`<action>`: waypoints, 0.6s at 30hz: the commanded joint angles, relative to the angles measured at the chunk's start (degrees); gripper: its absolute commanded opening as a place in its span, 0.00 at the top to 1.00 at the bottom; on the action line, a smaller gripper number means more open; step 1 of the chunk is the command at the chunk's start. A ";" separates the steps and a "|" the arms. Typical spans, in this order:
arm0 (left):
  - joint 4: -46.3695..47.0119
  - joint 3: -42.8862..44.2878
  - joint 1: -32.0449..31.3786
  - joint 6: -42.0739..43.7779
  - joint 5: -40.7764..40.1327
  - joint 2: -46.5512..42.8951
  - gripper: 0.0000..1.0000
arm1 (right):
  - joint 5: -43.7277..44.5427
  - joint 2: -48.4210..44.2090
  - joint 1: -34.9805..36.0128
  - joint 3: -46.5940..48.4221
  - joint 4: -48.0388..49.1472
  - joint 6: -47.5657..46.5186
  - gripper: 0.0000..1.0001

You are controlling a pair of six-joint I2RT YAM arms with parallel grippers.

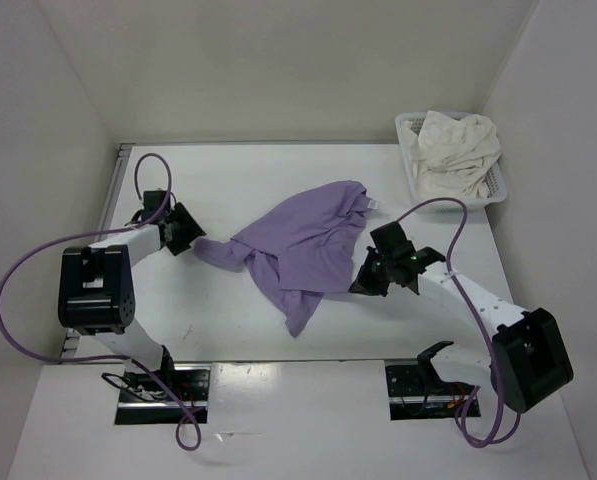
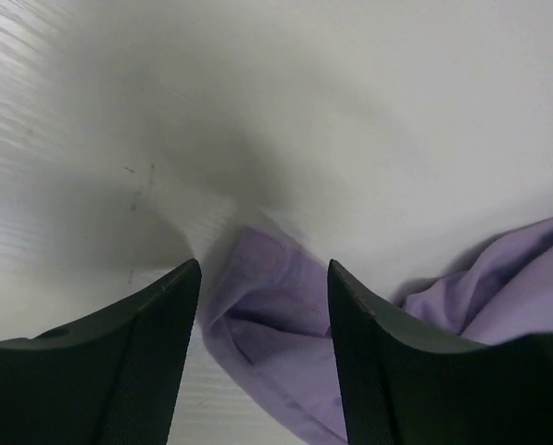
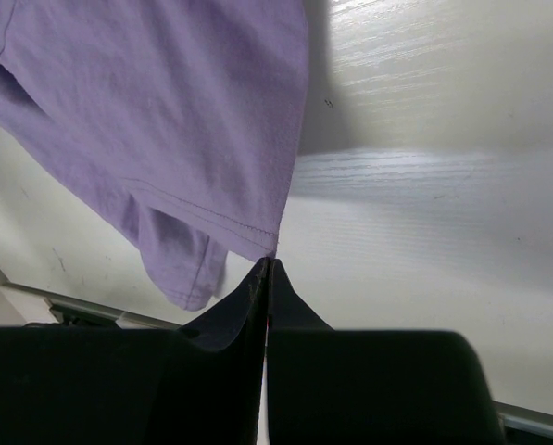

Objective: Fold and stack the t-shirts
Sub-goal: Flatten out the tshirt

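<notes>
Two t-shirts are showing in the top external view. The lavender t-shirt is lying crumpled around the middle of the white worktop, with one narrow end trailing out to the left. The left end effector is sitting at the tip of that narrow end, and the right end effector is meeting the shirt's right-hand edge. The cream t-shirt is lying bunched in a white mesh basket at the far right corner, well apart from both arms.

From the left wrist, the left end effector is standing released. Its two dark fingers are spread apart, and the hemmed end of the lavender t-shirt is lying on the worktop between them, unclamped. More of the cloth is bunching at the lower right.

From the right wrist, the right end effector is clenched, its fingers pressing together on a stitched hem corner of the lavender t-shirt. The cloth is spreading from that corner across the upper left and throwing a shadow on the worktop.
</notes>
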 commanded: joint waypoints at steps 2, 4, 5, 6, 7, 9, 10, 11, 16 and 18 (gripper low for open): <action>-1.15 0.44 0.01 1.09 -5.18 -4.75 0.34 | -0.01 1.40 -0.38 2.40 1.23 -1.19 1.00; -1.15 -0.18 0.01 1.09 -5.19 -4.76 0.41 | -0.01 1.93 -0.38 2.40 1.85 -1.72 1.00; -1.15 -0.18 0.01 1.09 -5.19 -3.80 0.47 | -0.01 1.93 -0.38 2.40 1.85 -1.72 1.00; -2.20 0.43 0.01 1.09 -5.19 -3.01 0.49 | -0.01 2.45 -0.38 3.00 1.85 -1.72 1.00; -2.73 0.96 0.01 1.69 -4.41 -1.34 0.52 | -0.01 2.46 -0.38 3.01 1.85 -2.24 1.00; -3.26 0.96 0.01 1.70 -3.62 0.07 0.55 | -0.01 2.98 -0.38 3.53 2.37 -2.25 1.00; -3.26 0.96 0.01 1.70 -3.00 0.77 0.55 | -0.01 2.99 -0.38 3.54 2.37 -2.25 1.00; -3.26 1.49 0.01 1.70 -2.47 2.00 0.55 | -0.01 2.99 -0.38 3.54 2.37 -2.25 1.00; -2.66 1.49 0.01 1.70 -0.28 3.94 0.50 | -0.01 2.99 -0.38 3.54 2.90 -2.78 1.00; -2.65 1.49 0.01 1.70 -0.27 4.73 0.52 | -0.01 2.99 -0.38 3.54 2.90 -2.78 1.00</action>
